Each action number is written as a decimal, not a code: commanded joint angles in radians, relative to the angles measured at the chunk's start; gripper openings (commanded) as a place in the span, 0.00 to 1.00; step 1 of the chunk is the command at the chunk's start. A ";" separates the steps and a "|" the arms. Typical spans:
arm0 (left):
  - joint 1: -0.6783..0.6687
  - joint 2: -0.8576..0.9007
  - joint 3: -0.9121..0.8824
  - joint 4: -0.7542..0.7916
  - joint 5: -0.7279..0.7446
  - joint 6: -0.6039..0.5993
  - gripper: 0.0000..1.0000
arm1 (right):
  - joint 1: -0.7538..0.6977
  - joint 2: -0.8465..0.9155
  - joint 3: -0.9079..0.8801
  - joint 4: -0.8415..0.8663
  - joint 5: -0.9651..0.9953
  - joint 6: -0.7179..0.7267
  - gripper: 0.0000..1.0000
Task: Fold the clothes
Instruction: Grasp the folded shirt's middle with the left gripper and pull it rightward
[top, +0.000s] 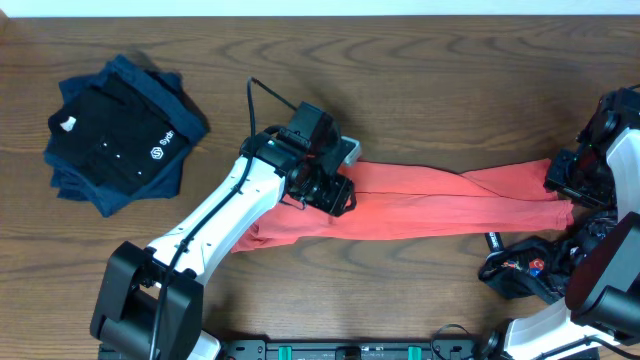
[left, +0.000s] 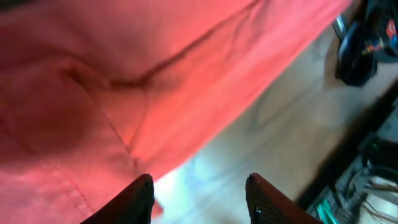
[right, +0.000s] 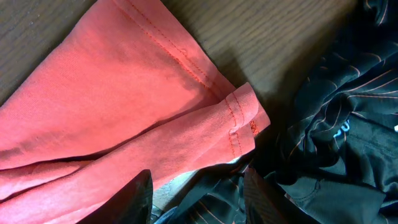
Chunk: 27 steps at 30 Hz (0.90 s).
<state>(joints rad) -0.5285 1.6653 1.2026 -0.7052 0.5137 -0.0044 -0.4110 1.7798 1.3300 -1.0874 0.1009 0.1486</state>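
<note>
coral-red t-shirt (top: 450, 205) half folded, lying long between both pincers. left pincer (left: 199, 193) half open and empty, cloth just beyond its tips. right pincer (right: 196, 193) parted over the hem, grip unclear. likely next: grasp an edge and fold it across.

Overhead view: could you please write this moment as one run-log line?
task: fold clothes | coral-red T-shirt: stretched long | left claw: open, at shirt's edge | right claw: at far end, grip unclear

Left tool (left: 198, 180) gapes with jaws parted; right tool (right: 196, 175) points downward.
</note>
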 joint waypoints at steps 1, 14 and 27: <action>0.001 0.002 -0.005 0.045 -0.171 -0.074 0.51 | -0.009 -0.010 -0.005 -0.001 -0.004 -0.008 0.45; 0.002 0.069 -0.005 0.125 -0.475 -0.264 0.60 | -0.009 -0.010 -0.005 -0.002 -0.004 -0.008 0.46; 0.002 0.160 -0.005 0.120 -0.440 -0.289 0.27 | -0.008 -0.010 -0.005 -0.004 -0.004 -0.008 0.46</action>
<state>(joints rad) -0.5274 1.8191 1.2026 -0.5854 0.0639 -0.2764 -0.4110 1.7798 1.3300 -1.0882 0.1009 0.1486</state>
